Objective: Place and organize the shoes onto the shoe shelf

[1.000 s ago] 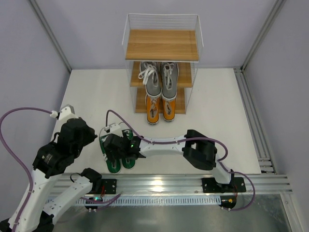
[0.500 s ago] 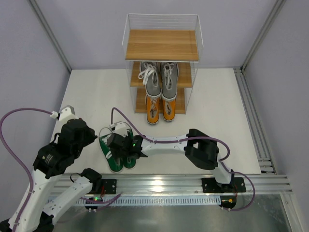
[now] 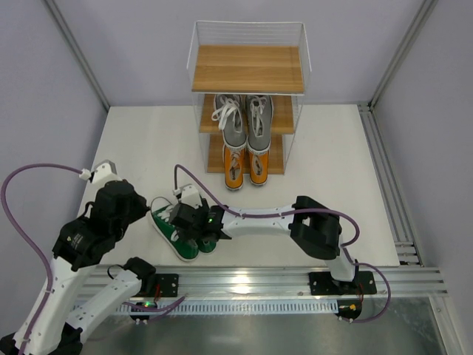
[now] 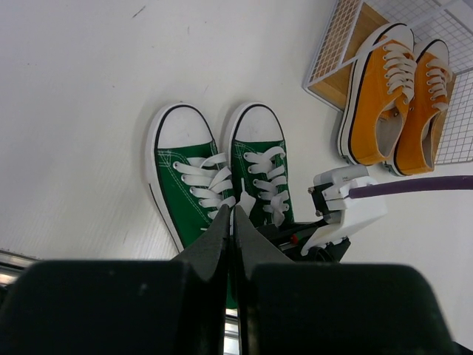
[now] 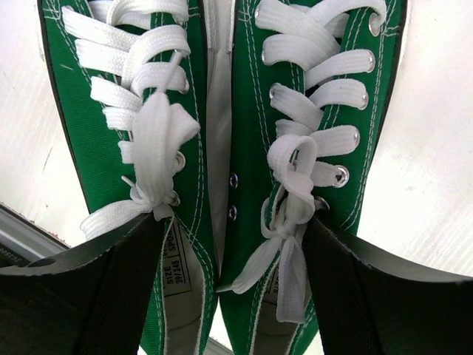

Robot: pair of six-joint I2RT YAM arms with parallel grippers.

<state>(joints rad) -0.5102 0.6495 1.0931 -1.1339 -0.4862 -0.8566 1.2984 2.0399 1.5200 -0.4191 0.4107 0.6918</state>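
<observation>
Middles of green shoes [image 3: 168, 225] apparently hidden under right claw [image 3: 195, 222].

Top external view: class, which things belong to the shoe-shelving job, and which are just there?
Job: green canvas lace-up sneakers; orange canvas sneakers; grey canvas sneakers; three-tier wooden shoe shelf.
Just there: aluminium base rail; purple arm cables.

White tabletop [image 3: 340, 155] between pale grey-lilac walls [image 3: 126, 44], aluminium rail [image 3: 251, 279] along the near edge.
</observation>
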